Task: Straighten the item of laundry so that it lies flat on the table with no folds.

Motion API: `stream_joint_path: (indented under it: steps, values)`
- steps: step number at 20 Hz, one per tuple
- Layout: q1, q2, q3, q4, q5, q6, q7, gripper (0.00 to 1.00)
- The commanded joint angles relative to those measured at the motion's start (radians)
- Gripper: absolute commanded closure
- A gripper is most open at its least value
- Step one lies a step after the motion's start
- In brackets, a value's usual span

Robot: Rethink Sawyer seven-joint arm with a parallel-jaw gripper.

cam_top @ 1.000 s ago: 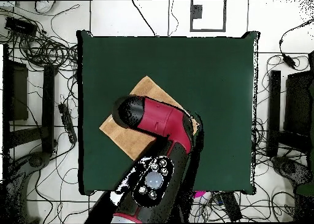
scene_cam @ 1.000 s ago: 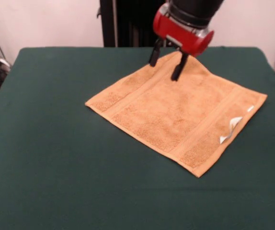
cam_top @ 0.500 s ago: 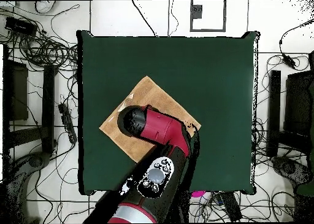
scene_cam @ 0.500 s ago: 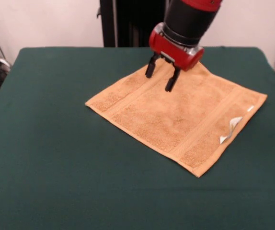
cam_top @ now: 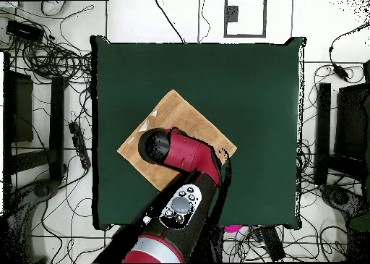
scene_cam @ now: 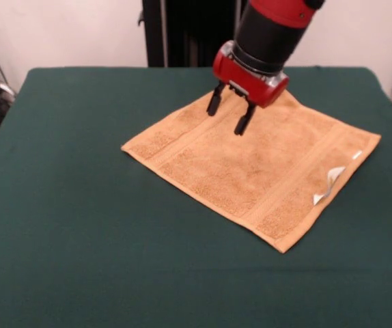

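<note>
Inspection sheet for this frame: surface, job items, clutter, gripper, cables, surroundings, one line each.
Surface: dark green table, smooth.
Job's things: orange-yellow towel spread as a diamond, looks flat, no fold seen; white tag at its edge, curled up.
Clutter: nothing seen on the table.
Gripper: gripper open, empty, above about the towel's middle; contact cannot be told.
Cables: tangled on the floor beside the table, none on it.
Surroundings: pale wall, dark stand behind the table.

My arm (scene_cam: 272, 31) descends from above, wrist tilted; gripper (scene_cam: 228, 113) fingers spread apart (apparently empty), pointing down.
</note>
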Motion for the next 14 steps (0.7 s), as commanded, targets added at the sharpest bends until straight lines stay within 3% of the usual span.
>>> stream_joint_path:
  steps: [1, 14]
  values:
    - [0.003, 0.072, 0.108, -0.041, 0.02, 0.089, 0.195, 0.0]
    - [-0.021, 0.149, 0.116, -0.155, 0.023, 0.07, 0.181, 0.0]
